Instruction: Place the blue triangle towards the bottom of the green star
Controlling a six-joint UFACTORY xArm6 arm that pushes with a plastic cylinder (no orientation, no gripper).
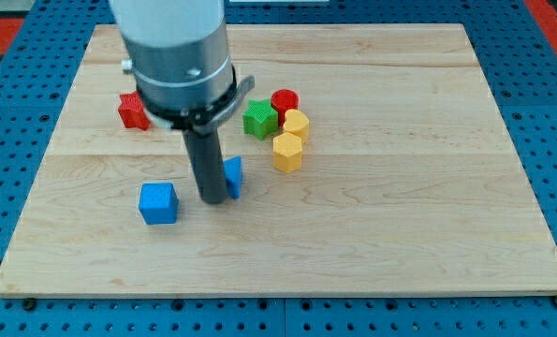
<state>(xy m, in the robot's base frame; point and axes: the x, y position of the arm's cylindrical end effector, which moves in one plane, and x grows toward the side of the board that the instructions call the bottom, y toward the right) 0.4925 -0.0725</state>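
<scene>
My tip (212, 198) has no jaws and holds nothing; its rod hides most of the small blue triangle block (234, 177), touching its left side, near-left of the green star block (259, 120).

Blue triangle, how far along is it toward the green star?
Done: my tip is against the blue triangle, at its left. In hand: the push. Left: the triangle sits below-left of the green star, with a gap still to close.

A pale wooden board (400, 234) of joined planks lies on a blue perforated metal surface (7, 122), evenly lit; a red strip (5, 26) shows at the view's top-left corner.
</scene>
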